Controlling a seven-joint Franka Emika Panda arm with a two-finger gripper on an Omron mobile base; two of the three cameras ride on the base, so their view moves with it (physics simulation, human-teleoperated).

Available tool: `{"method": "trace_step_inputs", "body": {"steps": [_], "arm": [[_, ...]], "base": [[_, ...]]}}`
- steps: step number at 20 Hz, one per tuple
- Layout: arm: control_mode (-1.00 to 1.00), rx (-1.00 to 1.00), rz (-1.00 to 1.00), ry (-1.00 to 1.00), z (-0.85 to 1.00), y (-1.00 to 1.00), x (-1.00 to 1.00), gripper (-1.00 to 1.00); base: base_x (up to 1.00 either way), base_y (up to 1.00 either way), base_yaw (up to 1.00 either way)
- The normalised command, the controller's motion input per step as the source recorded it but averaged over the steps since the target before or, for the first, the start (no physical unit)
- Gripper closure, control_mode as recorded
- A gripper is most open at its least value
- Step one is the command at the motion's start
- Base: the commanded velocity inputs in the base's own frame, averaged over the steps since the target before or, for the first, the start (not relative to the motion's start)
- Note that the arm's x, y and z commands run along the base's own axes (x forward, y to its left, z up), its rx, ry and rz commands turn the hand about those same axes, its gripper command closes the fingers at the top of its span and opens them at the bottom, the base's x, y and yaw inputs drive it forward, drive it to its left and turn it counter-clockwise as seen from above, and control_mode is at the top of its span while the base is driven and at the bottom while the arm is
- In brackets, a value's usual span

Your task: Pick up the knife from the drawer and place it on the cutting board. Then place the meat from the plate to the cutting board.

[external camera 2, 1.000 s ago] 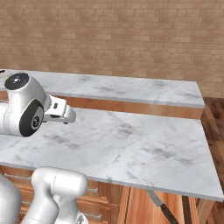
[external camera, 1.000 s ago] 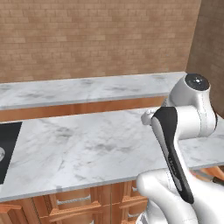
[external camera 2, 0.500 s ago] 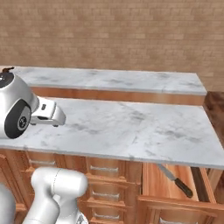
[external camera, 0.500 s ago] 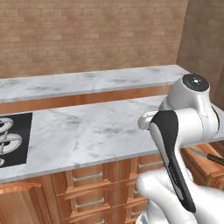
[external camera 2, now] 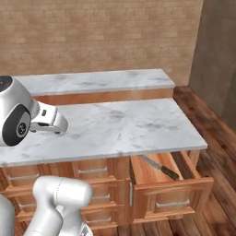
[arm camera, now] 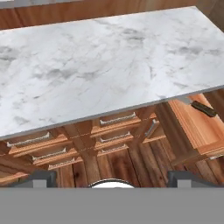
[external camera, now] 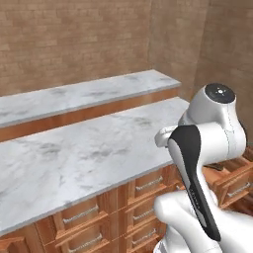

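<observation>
Silver-grey along its long pointed blade and dark at the handle, the kitchen knife lay in the open wooden drawer at the lower right of the right base view, handle toward the drawer front. In the hand view we saw its dark handle and part of its blade, at the right edge, poking out from under the white marble counter. We judged the first step, fetching the knife, to be barely begun: the two-finger gripper hung with its jaws spread wide and empty, high above the counter edge and well apart from the drawer. Next, we reckoned, the hand had to swing right and down into the drawer and line its fingers across the handle.

Against the frames from half a second before, the whole scene had slid across both base views, so the base had driven; the drawer sat fuller in the right base view.
</observation>
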Motion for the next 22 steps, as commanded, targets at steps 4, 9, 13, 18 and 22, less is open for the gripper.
{"method": "trace_step_inputs", "body": {"steps": [4,9,13,18,22], "arm": [[1.00,0.00,0.00,0.00,0.00,0.00,0.00,-1.00],[1.00,0.00,0.00,0.00,0.00,0.00,0.00,-1.00],[1.00,0.00,0.00,0.00,0.00,0.00,0.00,-1.00],[1.00,0.00,0.00,0.00,0.00,0.00,0.00,-1.00],[1.00,0.00,0.00,0.00,0.00,0.00,0.00,-1.00]], "base": [[0.00,0.00,-0.45],[0.00,0.00,-0.45],[0.00,0.01,-0.43],[-0.35,0.00,-0.48],[0.00,0.07,-0.46]]}}
